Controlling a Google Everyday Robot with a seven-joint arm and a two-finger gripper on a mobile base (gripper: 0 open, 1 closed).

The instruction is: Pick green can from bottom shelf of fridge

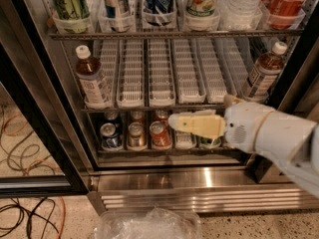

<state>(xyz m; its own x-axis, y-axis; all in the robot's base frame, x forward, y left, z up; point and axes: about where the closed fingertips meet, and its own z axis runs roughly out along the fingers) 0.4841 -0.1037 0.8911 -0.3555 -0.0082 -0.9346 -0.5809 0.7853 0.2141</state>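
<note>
The fridge has a black-framed open door and wire racks. On the bottom shelf stand a blue can, a bronze-orange can and a red can, with more cans behind them. Only a sliver of the green can shows at the right of the row, under my gripper. My gripper is cream-coloured on a white arm reaching in from the right. It hangs in front of the bottom shelf, its tip just above and right of the red can.
Brown tea bottles stand at the left and right of the middle shelf among white lane trays. Mostly drink cans fill the top shelf. A stainless vent grille, a clear plastic bag and floor cables lie below.
</note>
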